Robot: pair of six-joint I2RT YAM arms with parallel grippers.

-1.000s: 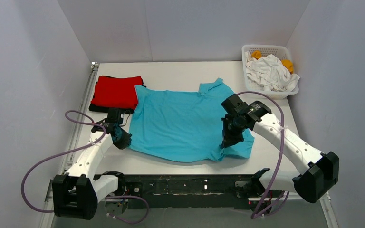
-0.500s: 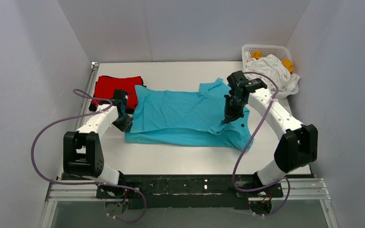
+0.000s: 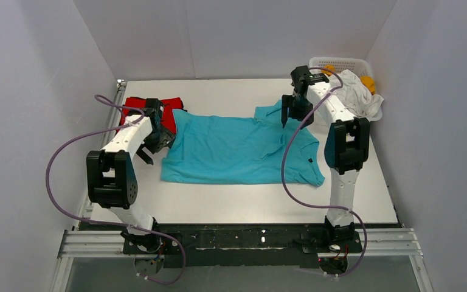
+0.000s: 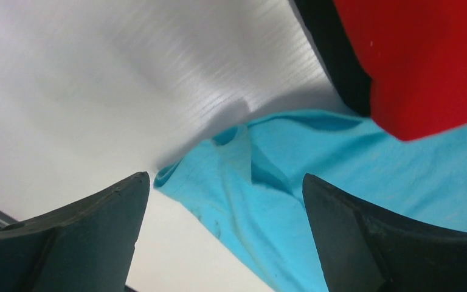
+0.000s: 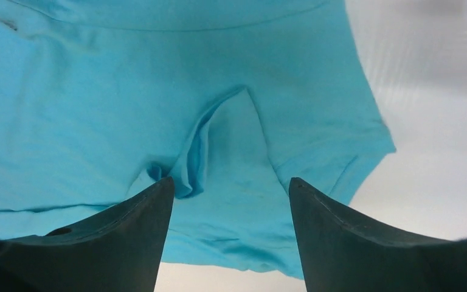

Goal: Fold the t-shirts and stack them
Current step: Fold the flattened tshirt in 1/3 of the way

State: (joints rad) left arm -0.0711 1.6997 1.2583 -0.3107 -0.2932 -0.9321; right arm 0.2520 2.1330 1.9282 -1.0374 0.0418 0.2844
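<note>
A turquoise t-shirt (image 3: 237,152) lies with its near side folded in across the middle of the table. At its left corner my left gripper (image 3: 158,143) stands open. In the left wrist view that gripper (image 4: 225,178) is open over the shirt's corner (image 4: 316,207), with nothing between the fingers. A folded red t-shirt (image 3: 149,112) rests on a black one (image 4: 334,55) just beyond. My right gripper (image 3: 296,118) hangs open over the shirt's far right sleeve. In the right wrist view it (image 5: 231,180) is open above the rumpled turquoise cloth (image 5: 158,91), holding nothing.
A white lattice basket (image 3: 340,64) at the back right holds white cloth (image 3: 346,91) and orange cloth (image 3: 368,82), close behind the right arm. Bare table (image 3: 231,201) lies in front of the shirt. Grey walls stand on three sides.
Both grippers carried the turquoise shirt's near edge in to about its middle, folding in only the near side, then opened and let go of the cloth.
</note>
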